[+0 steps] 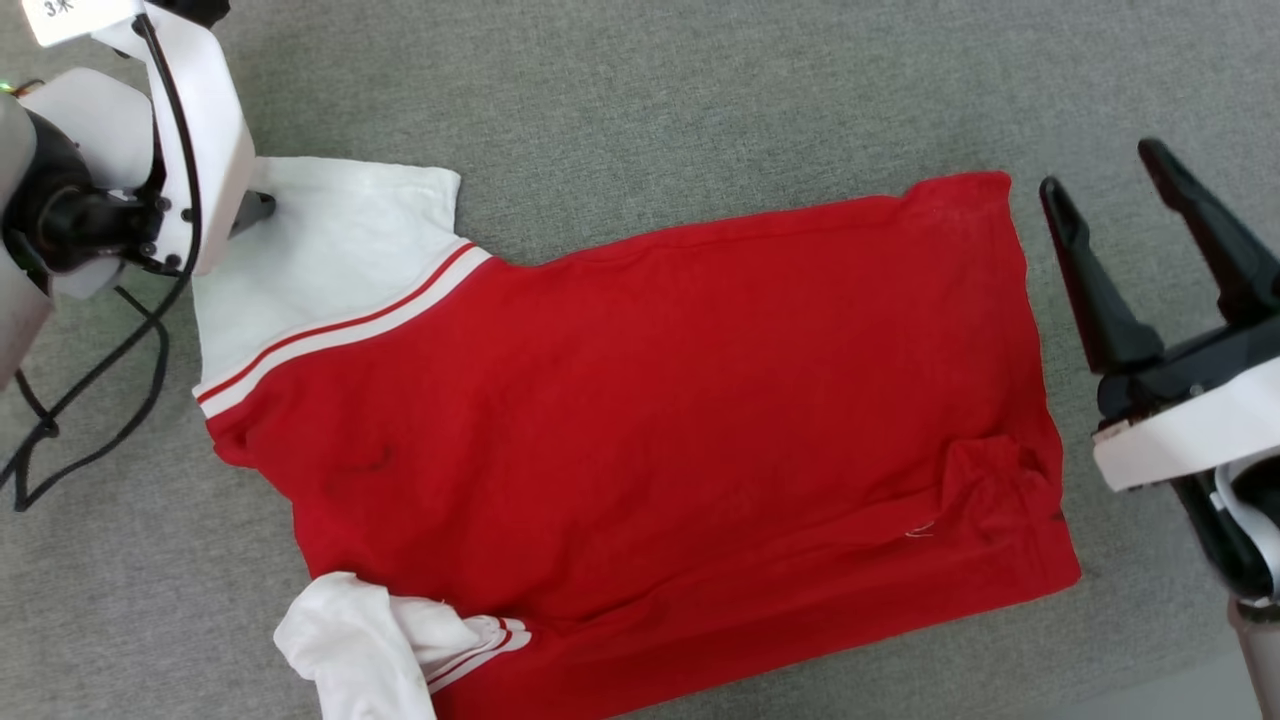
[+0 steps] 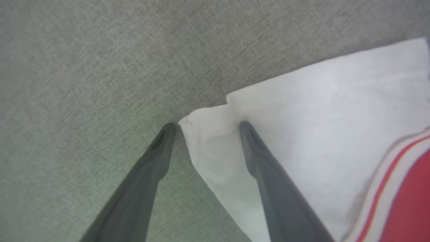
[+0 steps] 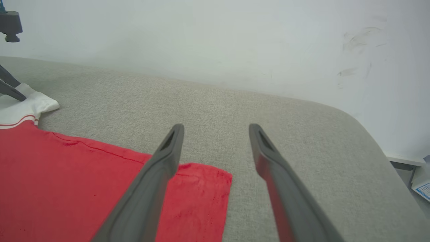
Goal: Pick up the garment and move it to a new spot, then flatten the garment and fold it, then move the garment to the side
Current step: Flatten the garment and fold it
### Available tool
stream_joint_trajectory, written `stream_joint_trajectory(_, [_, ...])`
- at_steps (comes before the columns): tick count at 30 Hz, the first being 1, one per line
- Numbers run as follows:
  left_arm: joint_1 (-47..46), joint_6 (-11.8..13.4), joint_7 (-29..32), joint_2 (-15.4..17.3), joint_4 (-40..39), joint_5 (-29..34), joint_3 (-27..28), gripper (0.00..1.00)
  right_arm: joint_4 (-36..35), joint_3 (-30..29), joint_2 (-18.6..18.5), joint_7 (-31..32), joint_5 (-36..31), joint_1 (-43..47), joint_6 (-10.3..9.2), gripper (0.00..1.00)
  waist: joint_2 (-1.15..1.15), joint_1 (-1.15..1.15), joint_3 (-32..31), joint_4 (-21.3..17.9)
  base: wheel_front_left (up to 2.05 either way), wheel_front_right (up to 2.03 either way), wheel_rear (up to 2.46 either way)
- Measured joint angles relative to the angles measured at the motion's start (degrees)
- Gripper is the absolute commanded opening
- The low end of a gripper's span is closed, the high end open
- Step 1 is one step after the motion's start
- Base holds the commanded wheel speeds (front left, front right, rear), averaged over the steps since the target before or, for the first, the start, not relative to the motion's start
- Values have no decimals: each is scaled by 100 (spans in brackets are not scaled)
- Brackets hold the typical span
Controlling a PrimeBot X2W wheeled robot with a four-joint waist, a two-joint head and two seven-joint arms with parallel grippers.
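The garment [image 1: 650, 400] lies spread flat, plain red side up, on the grey cloth surface [image 1: 700, 90]. Its far white sleeve [image 1: 330, 260] lies flat, while the near white sleeve [image 1: 360, 640] is bunched. My left gripper [image 2: 207, 125] is open at the far sleeve's corner [image 2: 201, 134]. One finger rests on the white fabric and the other on the grey surface beside it. My right gripper [image 1: 1100, 167] hangs open and empty just past the garment's hem edge, above the hem corner [image 3: 208, 188] in the right wrist view [image 3: 216, 126].
A black cable [image 1: 90, 400] loops off my left arm over the surface at the left. Past the hem, the grey surface [image 3: 302, 134] ends in a rounded corner against a white wall [image 3: 235, 40]. A small box [image 3: 421, 183] sits beyond that corner.
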Motion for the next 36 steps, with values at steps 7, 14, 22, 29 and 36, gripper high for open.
stream_joint_trajectory(7, [126,-68,-424,-118,-12,-4,-41,0,66,96,-326,234,-78,-463,1,100,0,0,-197,110,0,0,0])
stream_joint_trajectory(14, [165,-108,-865,-151,-326,-36,-62,0,354,890,-1296,1897,368,-1443,1,100,0,0,-516,295,0,0,0])
stream_joint_trajectory(22, [225,-125,-1160,-186,-832,-22,-196,0,1058,2210,-2264,4784,1679,-2699,1,100,0,0,-610,637,0,0,0])
stream_joint_trajectory(29, [59,-126,-1399,-343,-1089,32,-227,0,1874,2617,-2143,6006,2270,-3290,3,100,0,0,-350,890,0,0,0])
stream_joint_trajectory(36, [-163,-126,-1539,-469,-1182,80,-380,0,2662,2686,-1667,5761,2361,-3278,-1,100,0,0,-61,1118,0,0,0])
